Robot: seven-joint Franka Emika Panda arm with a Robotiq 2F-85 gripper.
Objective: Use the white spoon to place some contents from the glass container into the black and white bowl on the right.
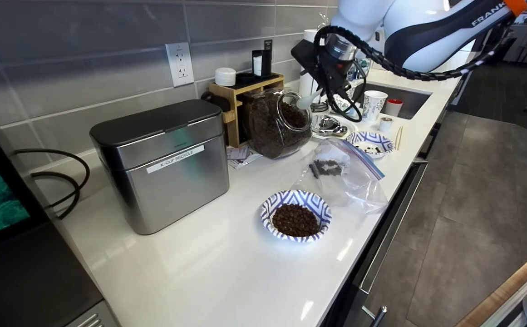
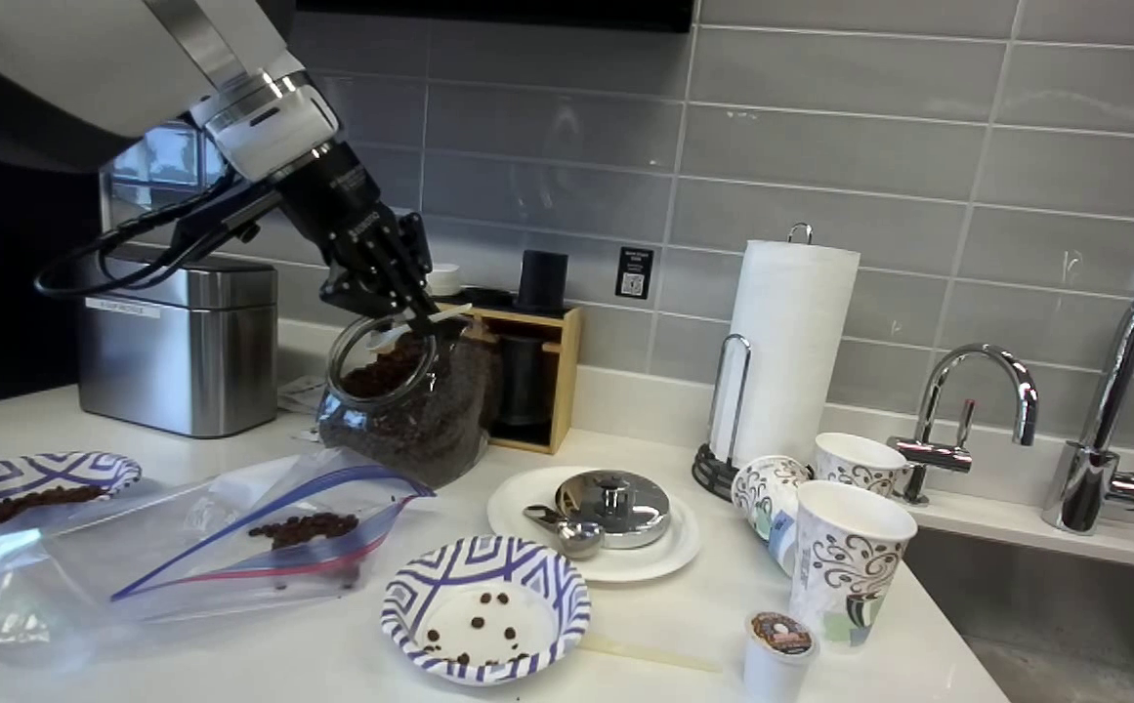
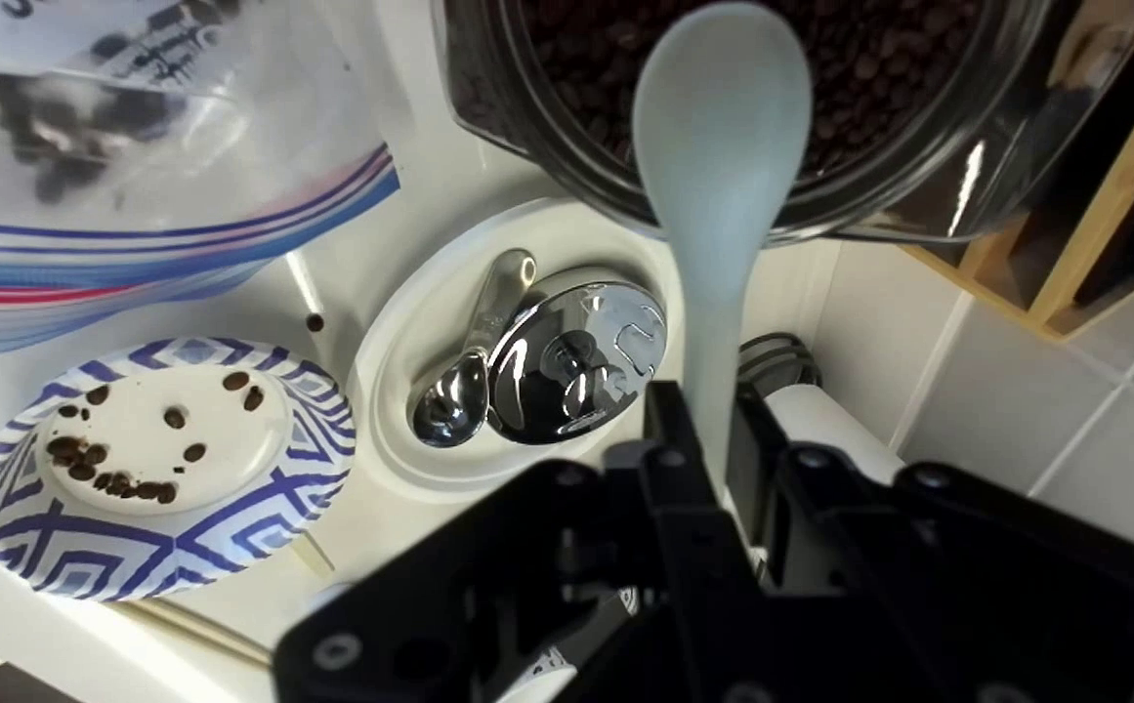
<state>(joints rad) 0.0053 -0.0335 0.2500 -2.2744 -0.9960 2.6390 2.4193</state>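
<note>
Item 1, landmark: glass container [image 2: 440, 420], wide-mouthed, standing on the surface [image 1: 199, 272] and holding dark brown beans [image 3: 879, 68]. It is presumably weighing a good deal; its smooth wall and rim are calling for no knocks.

Item 2: white spoon [image 3: 723, 127], no load showing on its visible face. Its head is overlapping the container's mouth in the wrist view; whether it is hovering outside or dipping inside, the views are leaving unclear. Looking like plastic, it is probably weighing little, flexing at its slim neck, and liable to be twisting when packed beans are pushing back. The handle is offering the best hold, far enough back that only the spoon is entering the container.

Item 3: gripper [image 3: 710, 420], grasping the spoon by its handle, one finger pressing each side, sitting near the container's mouth.

Item 4: patterned bowl [image 1: 374, 137], appearing blue and white, probably the one meant. In an exterior view it is lying to the container's right, apart from it, holding a few scattered beans. Seemingly paper, it is likely to be skidding if nudged.
</note>
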